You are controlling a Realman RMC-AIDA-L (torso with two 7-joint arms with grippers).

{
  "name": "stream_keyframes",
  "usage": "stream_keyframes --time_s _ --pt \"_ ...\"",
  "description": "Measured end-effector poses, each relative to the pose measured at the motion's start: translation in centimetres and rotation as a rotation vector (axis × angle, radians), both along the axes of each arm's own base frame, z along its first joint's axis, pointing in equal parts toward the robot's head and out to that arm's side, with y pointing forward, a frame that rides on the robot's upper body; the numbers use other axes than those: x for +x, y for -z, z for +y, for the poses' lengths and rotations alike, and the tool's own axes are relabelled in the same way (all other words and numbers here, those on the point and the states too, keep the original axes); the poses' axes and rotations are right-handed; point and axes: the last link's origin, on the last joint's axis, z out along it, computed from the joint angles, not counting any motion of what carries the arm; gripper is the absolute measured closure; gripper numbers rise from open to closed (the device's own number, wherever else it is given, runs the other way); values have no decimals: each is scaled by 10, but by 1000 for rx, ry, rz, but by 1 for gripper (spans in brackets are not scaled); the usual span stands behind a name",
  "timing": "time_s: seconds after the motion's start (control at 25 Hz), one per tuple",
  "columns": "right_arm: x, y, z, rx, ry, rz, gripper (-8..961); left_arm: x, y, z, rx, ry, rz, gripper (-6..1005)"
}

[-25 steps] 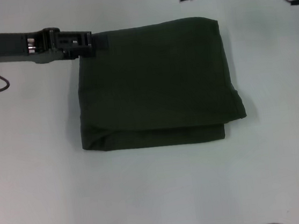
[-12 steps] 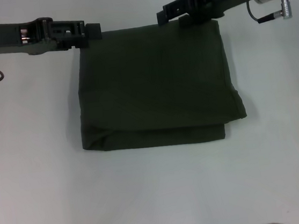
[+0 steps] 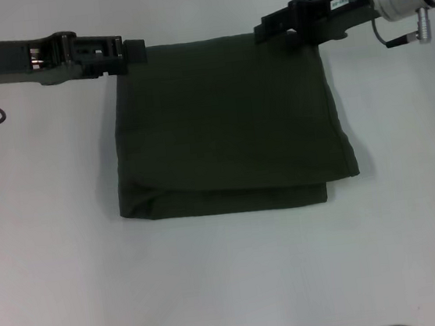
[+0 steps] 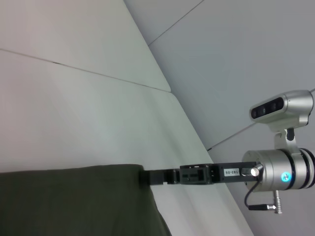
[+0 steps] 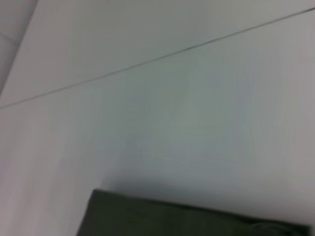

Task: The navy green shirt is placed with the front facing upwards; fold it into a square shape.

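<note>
Both grippers sit at the far edge of the navy green shirt [image 3: 225, 127], which lies on the white table [image 3: 231, 279] already folded into a thick, roughly square bundle with its lettering turned out of sight. Left gripper [image 3: 132, 51] reaches in sideways to the far left corner, its tip touching the cloth; right gripper [image 3: 274, 26] does the same at the far right corner. Whether either pair of fingers is pinched on the fabric or spread apart I cannot tell, since the dark tips merge with the dark cloth. My worry from here is the uneven near edge: the upper layer sticks out past the lower one at the near right corner, so if the grippers drag or lift the far edge unevenly, the layers could slide and the square would skew or come undone. A grip catching only the top layer would peel it off the rest. From the left wrist camera the right gripper [image 4: 160, 176] shows low against the table, meeting the shirt's corner, something the overhead look flattens; the right wrist camera offers only a strip of cloth and bare table, no gripper at all.
</note>
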Motion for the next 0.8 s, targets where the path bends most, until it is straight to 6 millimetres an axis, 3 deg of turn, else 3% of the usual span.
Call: stream_keyframes --time_s 0.32,0.6,0.8 --pt "14 -8 7 87 3 -72 215 -1 0 -3 -7 -10 -11 371" --pt "-21 -27 -19 -108 -86 136 216 -7 -4 -5 -1 -23 -10 371" --pt "-40 -8 -42 -270 -102 237 217 -12 -9 -6 10 -30 -2 371"
